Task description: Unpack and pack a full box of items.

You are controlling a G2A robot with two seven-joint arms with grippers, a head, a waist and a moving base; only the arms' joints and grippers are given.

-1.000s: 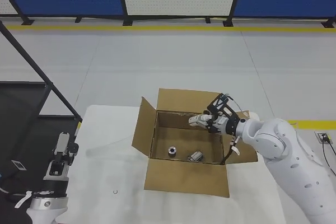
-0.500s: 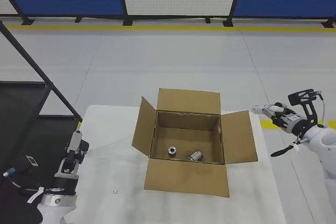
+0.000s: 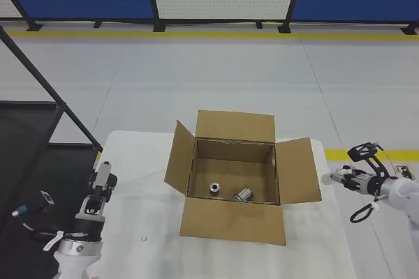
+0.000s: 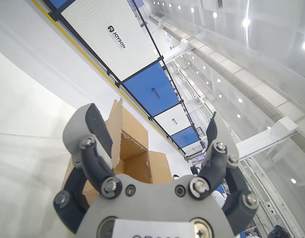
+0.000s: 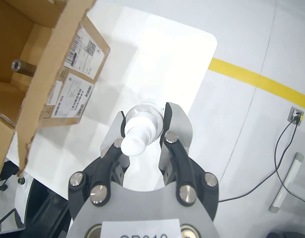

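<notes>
An open cardboard box [image 3: 232, 202] stands in the middle of the white table [image 3: 140, 209]; its side also shows as cardboard box [image 5: 56, 58] and cardboard box [image 4: 132, 149]. Two small metal cylinders lie on its floor, one metal cylinder [image 3: 214, 187] and another metal cylinder [image 3: 243, 194]; a metal cylinder [image 5: 21, 67] shows in the right wrist view. My right gripper [image 3: 339, 174] hovers beyond the box's right flap, shut on a clear spray bottle with a white cap [image 5: 140, 130]. My left gripper [image 3: 103, 176] is at the table's left edge, open and empty, pointing upward.
A black frame and dark cart [image 3: 28, 153] stand left of the table. A yellow floor line [image 5: 256, 80] and a floor socket with cable [image 5: 296, 115] lie to the right. Shipping labels [image 5: 78, 75] cover the box's side.
My right gripper carried the spray bottle out of the box, swung far right, then came down beside the right flap. The left gripper shifted slightly right and toward the box.
</notes>
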